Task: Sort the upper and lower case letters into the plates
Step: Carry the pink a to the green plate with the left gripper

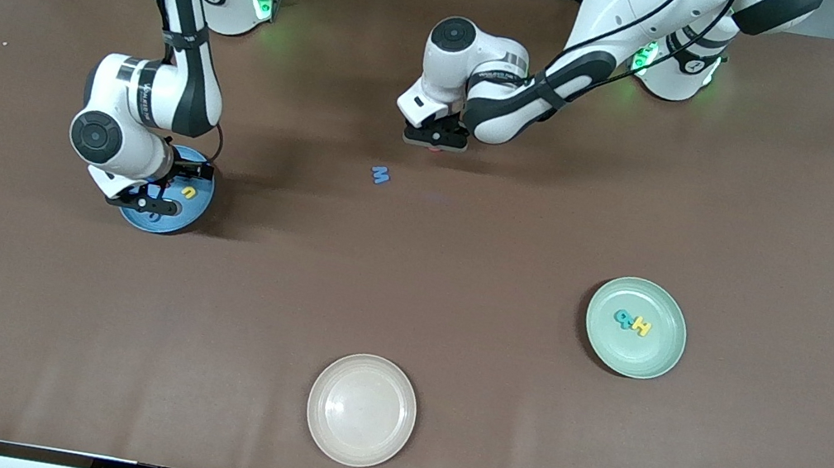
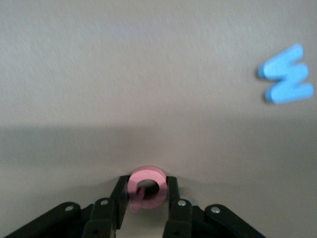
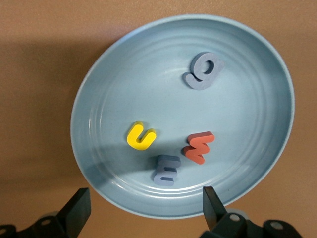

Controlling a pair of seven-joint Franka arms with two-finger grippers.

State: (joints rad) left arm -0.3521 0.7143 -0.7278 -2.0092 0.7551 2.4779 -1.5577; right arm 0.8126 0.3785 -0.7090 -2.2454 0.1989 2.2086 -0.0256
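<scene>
So the letter in play is a little chunky pink one, looks like a Q (image 2: pixel 146 189) with a round body and a stubby tail, held just over the brown table (image 1: pixel 489 413). The left gripper (image 2: pixel 144 194) is down low over the table around it, one black fingertip on each side of the letter and touching it, so the jaws are nearly closed and pinching it. In the front view you only catch a sliver of red peeking out under that gripper. A blue M (image 1: pixel 380 175) lies loose on the table just beside it, a bit nearer the front camera. The right gripper (image 3: pixel 143 206) hovers over the bright blue plate (image 3: pixel 99 106) at the right arm's end, jaws wide apart and holding nothing. That plate has four small letters in it: a yellow u (image 3: pixel 140 136), a red w (image 3: pixel 199 147), a grey-blue m (image 3: pixel 166 169) and a grey-blue g (image 3: pixel 203 70). The mint green plate (image 1: pixel 656 360), toward the left arm's end, holds a teal letter (image 1: pixel 624 320) touching a yellow H (image 1: pixel 642 327). A cream plate (image 1: pixel 361 409) sits nearest the front camera.
</scene>
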